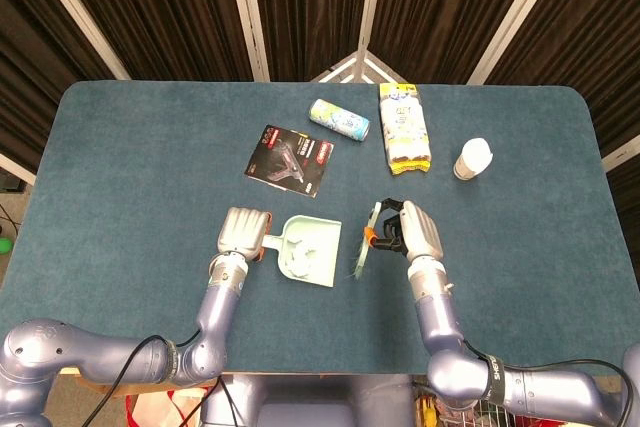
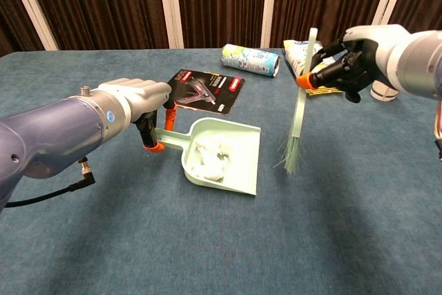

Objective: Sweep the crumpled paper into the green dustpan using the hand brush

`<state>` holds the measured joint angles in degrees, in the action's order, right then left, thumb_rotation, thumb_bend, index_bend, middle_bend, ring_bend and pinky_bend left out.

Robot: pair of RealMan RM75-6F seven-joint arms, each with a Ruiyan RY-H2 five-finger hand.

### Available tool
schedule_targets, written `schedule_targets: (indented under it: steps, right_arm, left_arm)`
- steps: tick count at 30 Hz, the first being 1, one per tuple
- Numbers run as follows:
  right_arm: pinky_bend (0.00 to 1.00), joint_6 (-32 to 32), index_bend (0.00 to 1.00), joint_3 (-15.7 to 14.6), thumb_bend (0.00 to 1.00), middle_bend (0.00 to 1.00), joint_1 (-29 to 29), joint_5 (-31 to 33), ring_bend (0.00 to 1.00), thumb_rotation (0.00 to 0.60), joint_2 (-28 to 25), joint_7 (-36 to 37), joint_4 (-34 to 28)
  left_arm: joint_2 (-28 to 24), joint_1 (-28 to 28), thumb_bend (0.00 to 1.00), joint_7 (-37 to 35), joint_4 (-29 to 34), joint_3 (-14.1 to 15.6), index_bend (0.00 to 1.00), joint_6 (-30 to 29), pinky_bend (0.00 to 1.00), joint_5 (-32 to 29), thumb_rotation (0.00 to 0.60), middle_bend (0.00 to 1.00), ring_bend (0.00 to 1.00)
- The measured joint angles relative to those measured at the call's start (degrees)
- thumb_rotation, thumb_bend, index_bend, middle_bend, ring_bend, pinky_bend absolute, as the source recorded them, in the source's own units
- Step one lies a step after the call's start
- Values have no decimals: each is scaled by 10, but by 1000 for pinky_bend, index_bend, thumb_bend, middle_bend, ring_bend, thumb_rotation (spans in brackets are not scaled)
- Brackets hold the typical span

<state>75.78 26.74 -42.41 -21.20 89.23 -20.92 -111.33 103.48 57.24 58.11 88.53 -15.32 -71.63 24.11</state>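
- Head view: blue table (image 1: 120,167); the green dustpan (image 1: 318,237) lies near its front edge between the two hands, mouth facing the robot's right.
- Left hand (image 2: 135,98) has its fingers wrapped round the dustpan's handle, pan flat on the cloth; forearm comes in low from the left.
- Right hand (image 2: 359,56) grips the hand brush (image 2: 298,112), fingers closed on the handle. Brush hangs about upright, bristles down, just beside the pan's mouth and clear of it; can't tell if the tips touch the cloth.
- Crumpled paper (image 2: 210,157) sits inside the pan, white wad toward the back wall. No loose paper visible on the table in either view.
- Judgement: sweep looks done; what's left is at most setting brush and pan down.
- Clutter at the far side, well apart: card package (image 1: 290,159), can (image 1: 338,119), snack bag (image 1: 404,129), small white bottle (image 1: 473,158).
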Motion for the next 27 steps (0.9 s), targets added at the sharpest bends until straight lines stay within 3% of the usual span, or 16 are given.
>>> schedule_targets:
  steps: [14,27]
  right_arm:
    - [813,-41,865,20,534,900,2,50,930,600,10,36,6]
    - [813,-51,865,82,538,900,-20,115,930,600,-2,61,-52]
  left_arm:
    - [16,3,477,-3,0,-7,594,-2,934,-7,600,986,970]
    - [31,8,477,-1,-9,-15,594,-4,933,-9,600,984,969]
